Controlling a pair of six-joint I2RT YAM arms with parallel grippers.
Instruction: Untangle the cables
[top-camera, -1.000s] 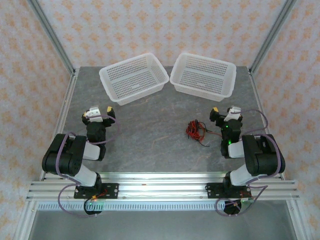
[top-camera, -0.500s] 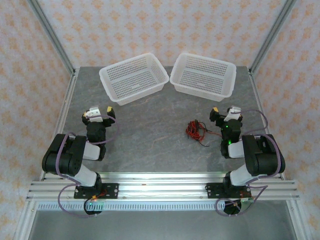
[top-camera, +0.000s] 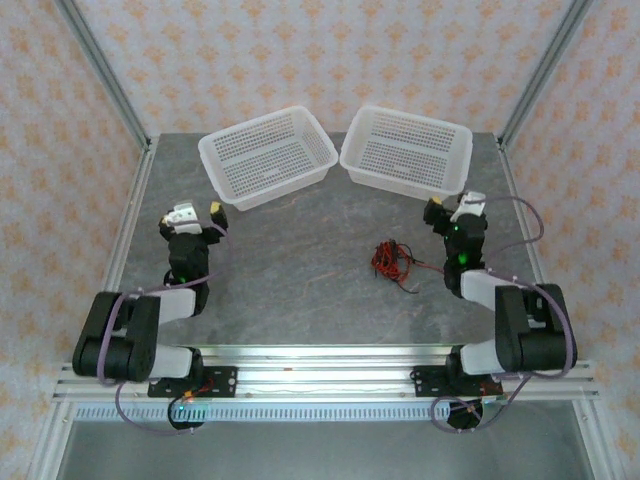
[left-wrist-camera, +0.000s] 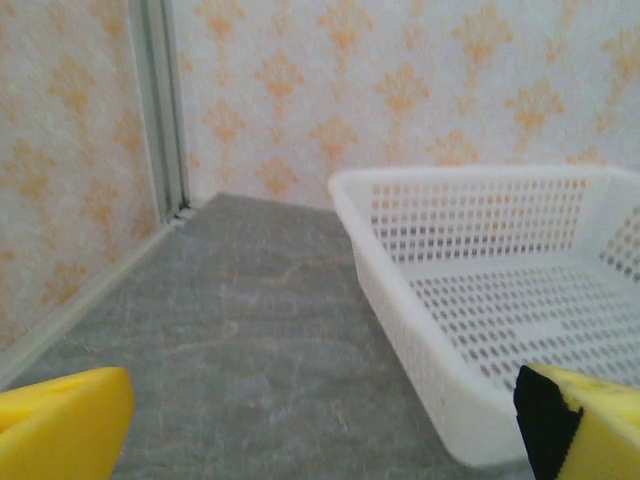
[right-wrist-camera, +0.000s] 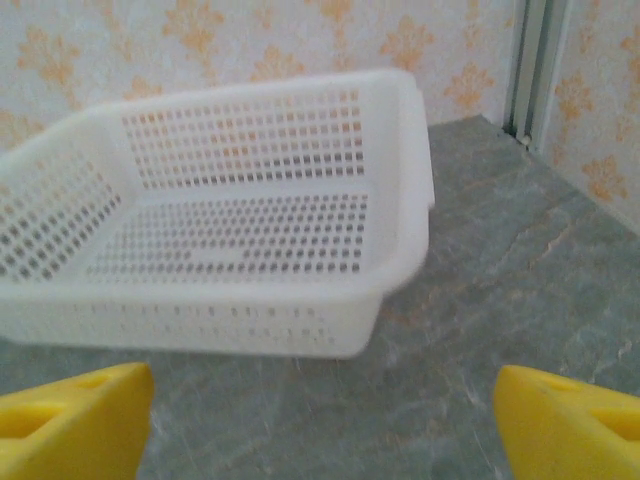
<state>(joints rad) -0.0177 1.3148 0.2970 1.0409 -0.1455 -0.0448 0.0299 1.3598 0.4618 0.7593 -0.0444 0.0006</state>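
Observation:
The cables lie as one small tangle of red and black wires on the grey table, right of centre. My right gripper is behind and to the right of the tangle, apart from it, open with nothing between its yellow fingertips. It faces the right basket. My left gripper is far off on the left side, open and empty. Its yellow fingertips sit at the frame corners, looking past the left basket.
Two white perforated baskets stand side by side at the back of the table, the left basket and the right basket. Metal frame posts and patterned walls close in the table's sides. The cable tangle lies between the arms.
Both arms have stretched forward, carrying their grippers a little farther from the bases toward the baskets. The cable tangle has not moved.

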